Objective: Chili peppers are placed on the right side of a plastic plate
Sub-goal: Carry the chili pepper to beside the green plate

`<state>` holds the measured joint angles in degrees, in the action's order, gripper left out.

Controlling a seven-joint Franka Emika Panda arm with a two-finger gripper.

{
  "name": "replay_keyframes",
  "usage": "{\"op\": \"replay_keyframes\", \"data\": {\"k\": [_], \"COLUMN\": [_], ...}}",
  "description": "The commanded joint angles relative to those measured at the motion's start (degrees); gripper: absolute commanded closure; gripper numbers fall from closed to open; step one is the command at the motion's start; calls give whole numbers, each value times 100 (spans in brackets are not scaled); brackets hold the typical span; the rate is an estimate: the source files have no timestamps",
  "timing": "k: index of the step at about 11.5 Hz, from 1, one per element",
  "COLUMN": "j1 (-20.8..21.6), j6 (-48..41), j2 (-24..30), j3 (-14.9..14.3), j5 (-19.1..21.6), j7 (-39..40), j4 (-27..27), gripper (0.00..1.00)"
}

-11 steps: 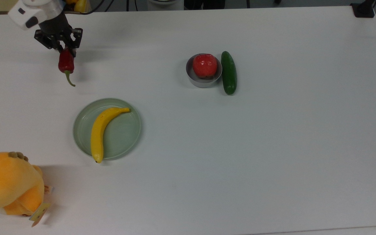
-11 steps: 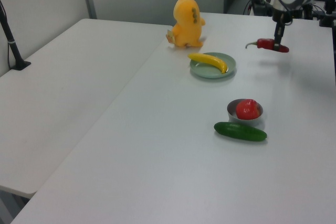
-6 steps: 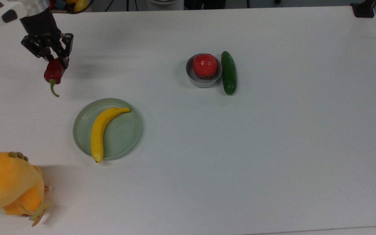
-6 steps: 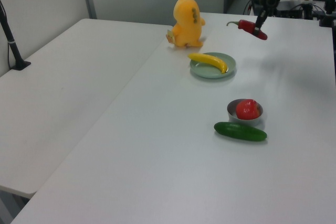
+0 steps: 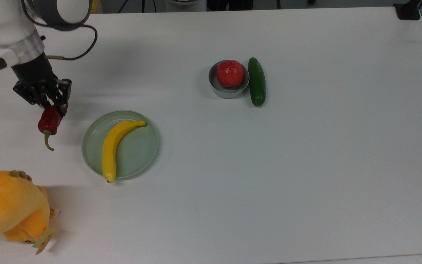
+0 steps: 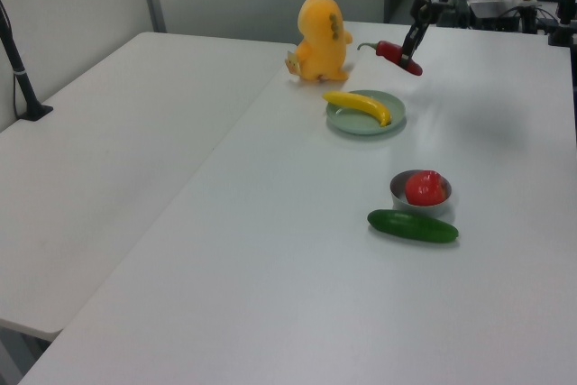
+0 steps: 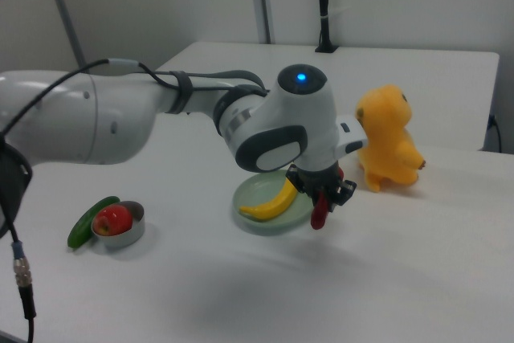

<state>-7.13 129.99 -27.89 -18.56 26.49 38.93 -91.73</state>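
above the tabletop just off the top view's left of the plastic plate, the claw pinches the chili pepper around its middle, stem dangling; glossy, light and probably slippery, so grip the middle.

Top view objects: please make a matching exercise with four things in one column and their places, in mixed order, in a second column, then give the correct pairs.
Things:
1. chili pepper
2. banana
3. apple
4. cucumber

Places:
A. lying on the table beside the grey bowl
B. inside the grey bowl
C. held off the table in the gripper
D. lying across the green plate

Pairs: 1-C, 2-D, 3-B, 4-A
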Motion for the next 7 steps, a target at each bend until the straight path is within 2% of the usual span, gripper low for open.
{"op": "replay_keyframes", "data": {"k": [1,3,5,6,7], "j1": [-482,-562,-562,-562,-562], "j6": [262,658,835,879,966], "j2": [-585,-814,-964,-1016,-1026], "j3": [545,765,862,932,959], "j5": [138,120,120,120,120], "j7": [221,256,256,256,256], "j4": [516,516,586,587,587], "gripper": [79,79,77,74,63]}}
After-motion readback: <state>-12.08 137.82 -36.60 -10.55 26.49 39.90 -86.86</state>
